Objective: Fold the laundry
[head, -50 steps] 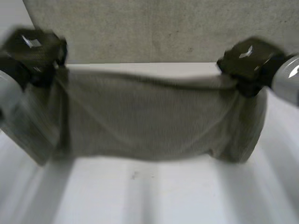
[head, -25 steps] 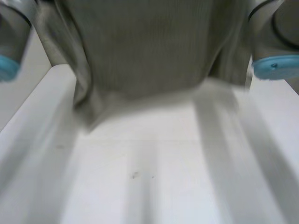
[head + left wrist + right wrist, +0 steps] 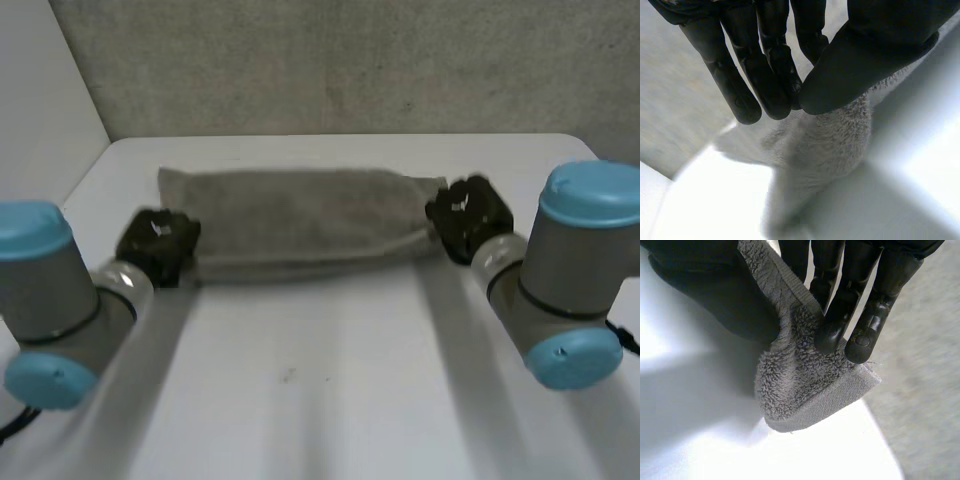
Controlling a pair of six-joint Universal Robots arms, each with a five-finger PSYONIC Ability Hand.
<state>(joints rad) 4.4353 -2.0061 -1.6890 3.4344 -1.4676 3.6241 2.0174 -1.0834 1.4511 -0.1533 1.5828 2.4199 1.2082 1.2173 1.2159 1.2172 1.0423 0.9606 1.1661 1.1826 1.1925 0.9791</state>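
Note:
A grey terry towel (image 3: 300,225) is being swung down onto the white table (image 3: 320,400), its front edge still held up by both my hands. My left hand (image 3: 158,243) is at its left end, near the front corner. In the left wrist view that hand (image 3: 865,45) has its fingers (image 3: 775,85) closed against the thumb, with the towel (image 3: 825,145) at their tips. My right hand (image 3: 468,215) is at the towel's right end. In the right wrist view the hand (image 3: 700,290) pinches a folded towel corner (image 3: 800,385) between thumb and fingers (image 3: 840,325).
A grey wall (image 3: 350,60) rises behind the table's far edge. Bare table top stretches in front of the towel, between my two arms. The table's left edge (image 3: 85,170) runs close to my left arm.
The towel was hanging stretched between my two raised hands and swung up close to the camera. Now it is coming down spread out over the table with both hands lowered at its ends.

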